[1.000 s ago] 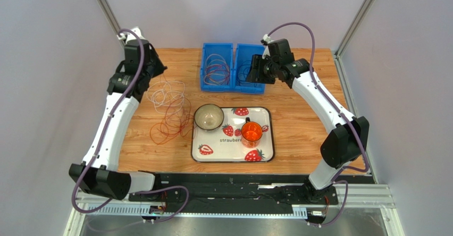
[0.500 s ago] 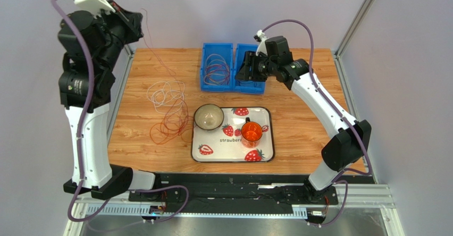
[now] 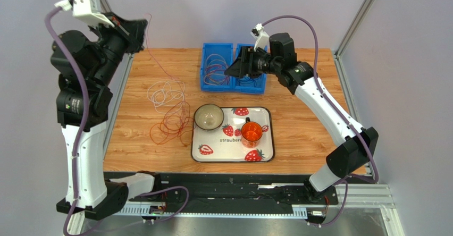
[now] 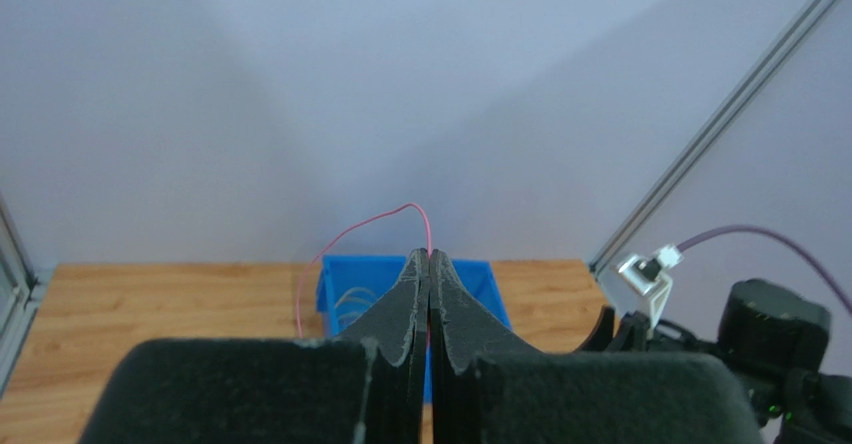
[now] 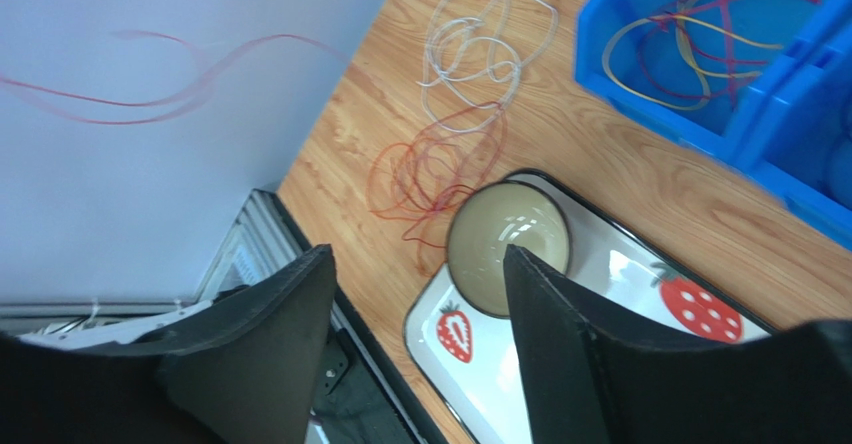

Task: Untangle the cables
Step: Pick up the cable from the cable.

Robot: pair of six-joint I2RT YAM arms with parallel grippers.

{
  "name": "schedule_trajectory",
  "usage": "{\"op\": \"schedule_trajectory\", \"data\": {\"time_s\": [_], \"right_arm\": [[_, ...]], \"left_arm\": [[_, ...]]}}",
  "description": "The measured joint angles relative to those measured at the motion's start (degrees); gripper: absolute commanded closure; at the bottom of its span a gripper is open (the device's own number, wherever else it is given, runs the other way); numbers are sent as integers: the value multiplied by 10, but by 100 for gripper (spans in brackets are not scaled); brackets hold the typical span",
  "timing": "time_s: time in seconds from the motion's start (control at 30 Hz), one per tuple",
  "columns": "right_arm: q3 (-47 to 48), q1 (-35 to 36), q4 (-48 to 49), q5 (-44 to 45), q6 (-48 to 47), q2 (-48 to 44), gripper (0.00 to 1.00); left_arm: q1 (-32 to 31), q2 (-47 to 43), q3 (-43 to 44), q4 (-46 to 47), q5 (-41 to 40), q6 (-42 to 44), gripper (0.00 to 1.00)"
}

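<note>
Mid-pull on the untangling, above the wooden desk (image 3: 308, 129): reaches high over the far-left corner with the left claw (image 4: 428, 264), pressed together on 1 thin red cable (image 4: 345, 236). Trails that strand down to the heap of cables (image 3: 169, 108) on the left half of the desk, white loops on the far side, red loops nearer, overlapping in the middle. Reads as the separating step, well short of done, judging by that overlap.

Calls next, most likely, for a further lift or a sideways draw to slip the red strand clear of the white, gently enough not to drag the whole heap along. Leaves the right claw (image 5: 415, 259) free to pin the rest: fingers apart, nothing between them, hanging over the bins.

Sets a strawberry-print tray (image 3: 228, 155) at desk centre, clear of any cable. Shows 2 blue bins at the far edge: in the left bin (image 3: 203, 68) a coil of cables (image 3: 215, 68), red, yellow and dark; hides most of the right bin (image 3: 250, 91) behind the right claw. Carries on the tray 1 beige bowl (image 3: 208, 117), apparently empty, and 1 orange cup (image 3: 251, 133).
</note>
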Motion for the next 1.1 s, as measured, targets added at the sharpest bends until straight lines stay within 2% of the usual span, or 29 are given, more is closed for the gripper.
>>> {"op": "schedule_trajectory", "data": {"time_s": [0.07, 0.2, 0.4, 0.67, 0.83, 1.1], "right_arm": [[-20, 4, 33, -24, 3, -13, 20], [-69, 39, 93, -49, -10, -33, 15], [-106, 117, 162, -64, -45, -19, 12], [-100, 186, 224, -15, -136, 38, 9], [-64, 207, 234, 40, -195, 78, 8], [-23, 225, 280, 106, -264, 87, 8]], "left_arm": [[0, -33, -80, 9, -4, 0, 100], [0, -81, -220, 15, -9, -2, 100], [0, -78, -291, 13, -10, -3, 100], [0, -74, -284, 12, -13, -5, 100], [0, -47, -214, 0, -12, -4, 100], [0, -13, -101, -19, 1, -3, 100]]}}
